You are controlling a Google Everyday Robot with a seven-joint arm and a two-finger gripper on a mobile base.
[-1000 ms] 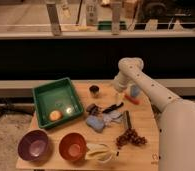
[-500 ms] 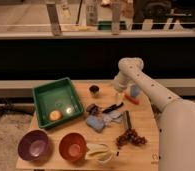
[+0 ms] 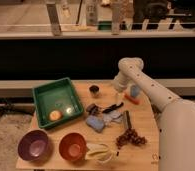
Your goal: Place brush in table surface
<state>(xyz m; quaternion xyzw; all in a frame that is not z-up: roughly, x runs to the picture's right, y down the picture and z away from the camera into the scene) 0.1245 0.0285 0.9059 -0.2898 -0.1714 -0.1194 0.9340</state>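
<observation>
No movement is noted since the earlier frames: gripper [image 3: 119,98], jaw state not discernible, is held just above the bench [image 3: 141,142], with the brush [image 3: 107,108] laid immediately below-left, its long axis slanted toward the gripper.

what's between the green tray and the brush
In the camera view, a small dark item separates the green tray from the brush. The gripper hangs beyond the brush.
</observation>
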